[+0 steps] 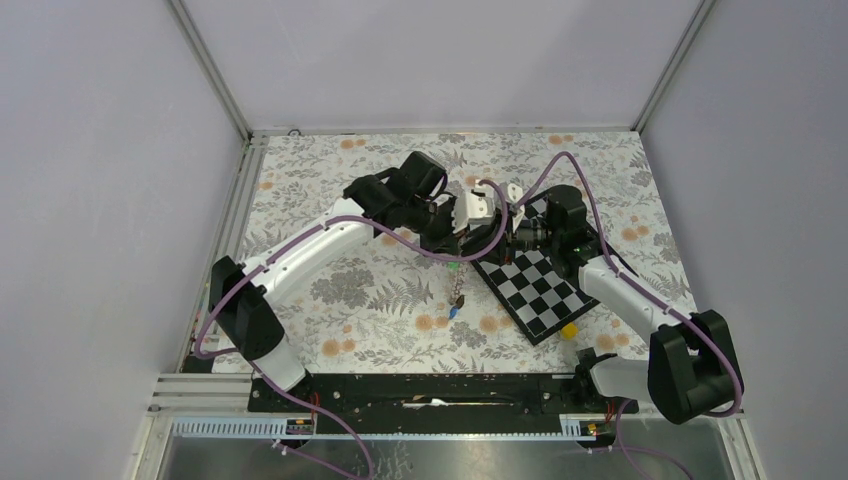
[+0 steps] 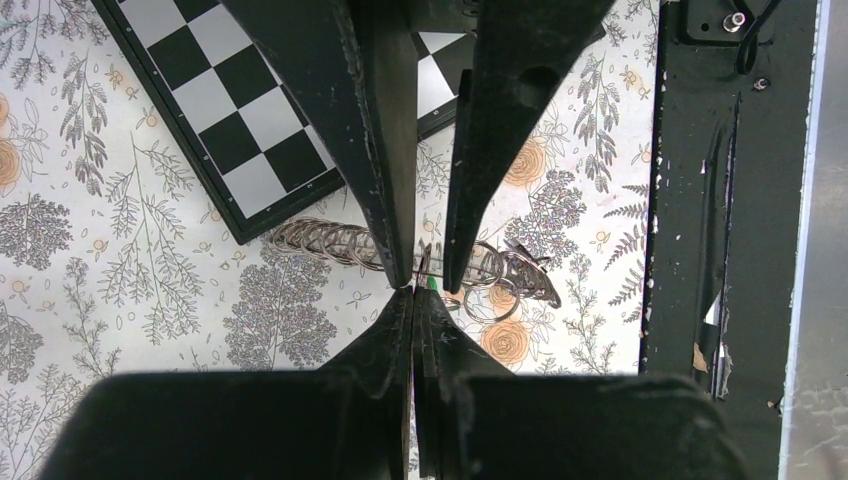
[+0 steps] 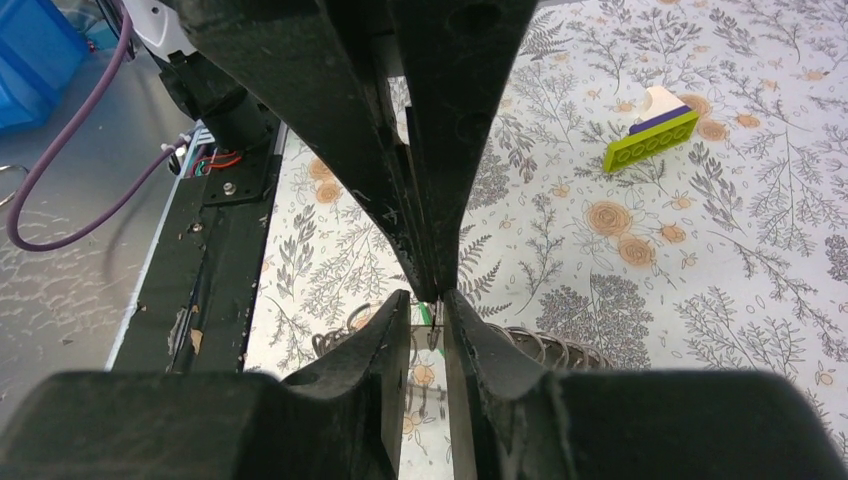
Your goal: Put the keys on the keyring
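Both grippers meet tip to tip over the table's middle. My left gripper is shut, with a thin wire loop of the keyring pinched at its tips. The keyring is a silver chain of rings running below the tips. A green key shows as a small bright bit right at the tips. A blue key sits at the chain's near end. My right gripper is open by a narrow gap, its fingers either side of the left tips and the wire.
A black-and-white checkerboard lies just right of the chain, with a small yellow block at its near corner. A yellow-green brick lies farther off. The black base rail runs along the near edge.
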{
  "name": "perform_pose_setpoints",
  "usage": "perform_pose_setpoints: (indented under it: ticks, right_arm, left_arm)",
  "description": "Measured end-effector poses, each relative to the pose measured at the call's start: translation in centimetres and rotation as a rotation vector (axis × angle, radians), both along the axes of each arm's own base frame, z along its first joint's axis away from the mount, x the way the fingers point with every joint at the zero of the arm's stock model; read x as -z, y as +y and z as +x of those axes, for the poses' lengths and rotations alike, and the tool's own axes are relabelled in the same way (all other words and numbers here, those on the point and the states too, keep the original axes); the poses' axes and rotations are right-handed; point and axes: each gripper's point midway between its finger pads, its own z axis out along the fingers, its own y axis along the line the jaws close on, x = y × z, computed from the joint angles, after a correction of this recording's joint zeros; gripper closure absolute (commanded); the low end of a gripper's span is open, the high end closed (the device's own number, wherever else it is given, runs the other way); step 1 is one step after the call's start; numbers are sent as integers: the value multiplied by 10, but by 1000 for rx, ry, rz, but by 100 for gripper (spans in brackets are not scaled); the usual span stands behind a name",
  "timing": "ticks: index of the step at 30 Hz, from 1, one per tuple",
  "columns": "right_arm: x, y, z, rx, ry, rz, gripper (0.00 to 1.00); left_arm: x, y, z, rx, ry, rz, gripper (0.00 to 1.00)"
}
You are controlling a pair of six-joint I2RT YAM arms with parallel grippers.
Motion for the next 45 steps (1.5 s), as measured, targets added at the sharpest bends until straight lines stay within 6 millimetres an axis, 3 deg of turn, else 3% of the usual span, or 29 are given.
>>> perform_pose_setpoints:
  ticks: [8,14,22,26,31,38,41,45]
  right_arm:
    - [8,-1,1,-2,2,-17,74]
    - [12,-1,1,-4,11,-24,83]
    - [11,0,1,-1,21,-22,88]
    - [10,0,2,2,24,-19,100]
    - [10,0,5,19,32,-19,100]
    - [-3,0,7,45,61,29,100]
    - [-12,-2,8,56,86,67,100]
    - [-19,-3,7,57,110,97,100]
  left_arm:
    - [-2,4,0,-7,-3,-3,100]
    - [-3,6,2,-13,-10,-10,100]
    - [-3,5,3,-13,-10,-16,100]
    - [-3,4,2,-16,-4,-17,100]
    - [-4,5,3,-23,4,-19,100]
    - [-15,11,9,-8,74,-114,72]
    - [-19,16,14,-6,94,-166,65]
    - [-19,17,10,7,115,-226,63]
